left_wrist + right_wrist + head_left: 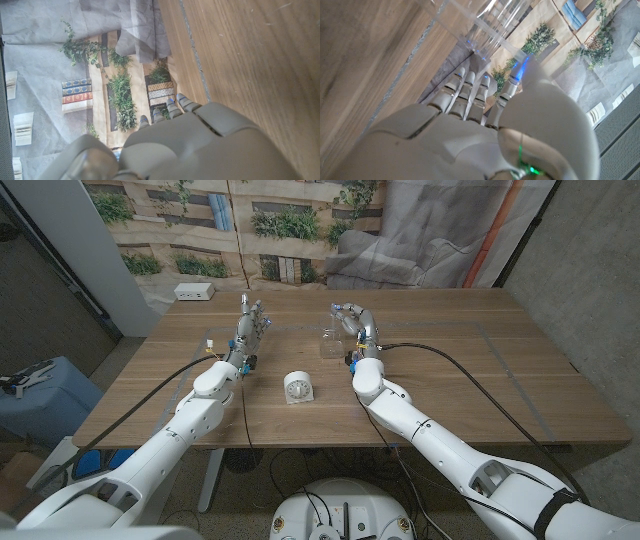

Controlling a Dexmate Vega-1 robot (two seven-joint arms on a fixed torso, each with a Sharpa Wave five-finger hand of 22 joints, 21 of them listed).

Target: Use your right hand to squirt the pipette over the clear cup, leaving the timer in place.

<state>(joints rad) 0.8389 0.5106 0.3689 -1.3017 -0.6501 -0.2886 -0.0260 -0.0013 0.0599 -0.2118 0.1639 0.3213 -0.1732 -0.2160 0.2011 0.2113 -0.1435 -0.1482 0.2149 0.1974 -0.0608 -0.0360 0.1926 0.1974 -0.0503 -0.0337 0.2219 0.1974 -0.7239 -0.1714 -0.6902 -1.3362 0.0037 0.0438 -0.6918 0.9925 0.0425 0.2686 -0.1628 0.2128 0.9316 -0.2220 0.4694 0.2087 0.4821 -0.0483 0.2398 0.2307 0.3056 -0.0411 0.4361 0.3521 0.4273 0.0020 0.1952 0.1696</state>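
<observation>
Wooden table with a white power strip near its eleven-o'clock corner. Behind it, a backdrop printed with plants, draped with grey cloth. At nine o'clock, apparently a blue bin.

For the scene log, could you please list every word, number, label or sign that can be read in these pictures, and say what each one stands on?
No text can be read.
timer: its round dial bears markings, too small to read.
white box at the table's far left: no legible label.
book spines on the printed backdrop: blurred, unreadable.
clear cup: no marking visible.
</observation>
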